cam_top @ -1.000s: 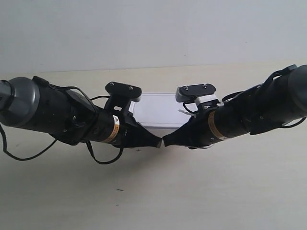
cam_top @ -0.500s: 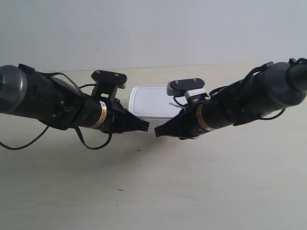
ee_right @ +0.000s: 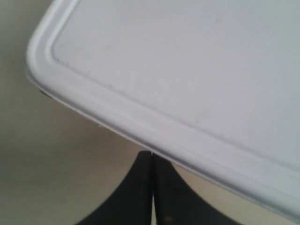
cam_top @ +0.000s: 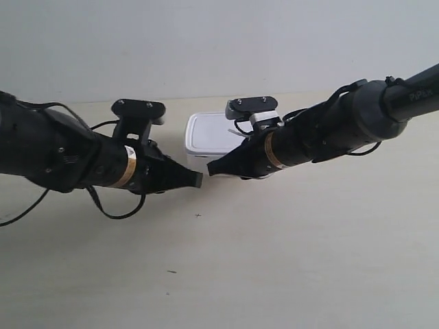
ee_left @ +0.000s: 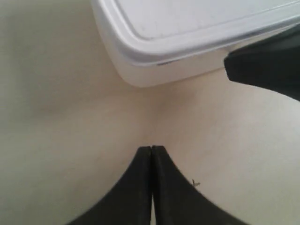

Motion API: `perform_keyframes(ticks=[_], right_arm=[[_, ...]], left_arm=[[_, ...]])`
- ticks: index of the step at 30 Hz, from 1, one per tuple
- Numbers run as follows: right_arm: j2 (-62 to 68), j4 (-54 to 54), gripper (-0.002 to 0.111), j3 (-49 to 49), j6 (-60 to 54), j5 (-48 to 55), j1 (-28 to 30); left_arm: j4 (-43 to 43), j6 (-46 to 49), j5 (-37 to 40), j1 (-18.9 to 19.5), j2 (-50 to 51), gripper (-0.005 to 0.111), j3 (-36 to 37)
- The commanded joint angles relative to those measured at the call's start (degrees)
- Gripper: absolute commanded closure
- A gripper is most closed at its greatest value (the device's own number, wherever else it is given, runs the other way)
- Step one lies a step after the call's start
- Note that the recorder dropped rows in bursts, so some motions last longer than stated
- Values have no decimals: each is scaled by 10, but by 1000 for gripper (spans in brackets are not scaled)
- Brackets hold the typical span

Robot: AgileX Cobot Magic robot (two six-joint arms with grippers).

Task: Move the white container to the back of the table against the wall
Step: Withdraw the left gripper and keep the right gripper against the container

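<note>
The white container [cam_top: 212, 131] sits lid-up on the beige table [cam_top: 274, 260], a short strip of table away from the grey-white wall [cam_top: 219, 41]. My right gripper [cam_top: 210, 169], on the arm at the exterior view's right, is shut, and its tip [ee_right: 151, 153] presses the container's near side just under the lid rim [ee_right: 187, 70]. My left gripper [cam_top: 199, 179] is also shut and hovers over bare table [ee_left: 151, 148], a little apart from the container's rounded corner [ee_left: 187, 28]. The right gripper's black tip [ee_left: 267, 61] shows in the left wrist view beside the box.
Tiny dark specks [cam_top: 197, 215] mark the table in front of the arms. A loose black cable [cam_top: 113, 209] hangs under the arm at the exterior view's left. Both thick forearms span the table's middle, low over the surface.
Both arms have moved toward the wall and the container has slid back with them. The two tips, together a second ago, have parted; the left one now trails off the box.
</note>
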State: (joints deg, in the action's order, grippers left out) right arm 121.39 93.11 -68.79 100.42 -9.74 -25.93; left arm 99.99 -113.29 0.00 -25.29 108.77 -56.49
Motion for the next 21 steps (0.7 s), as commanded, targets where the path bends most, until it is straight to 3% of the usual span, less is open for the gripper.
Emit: perform_keyframes(ticks=[1,10,18,21], right_arm=[[14,5,108,-28,-4,10,-1],[42,68,108,-67,-22,50,-1],[47,68,108,-93,-32,79,-1],[47,68,108,-93,-46,101,-1]], left_arm=[[0,-28,-4,0,-106,107,84],[0,-43,-103,0,-388,107,275],[-31,-50,-154,0,-610,107,378],[-34,-57,-210,0,-672,107,403]])
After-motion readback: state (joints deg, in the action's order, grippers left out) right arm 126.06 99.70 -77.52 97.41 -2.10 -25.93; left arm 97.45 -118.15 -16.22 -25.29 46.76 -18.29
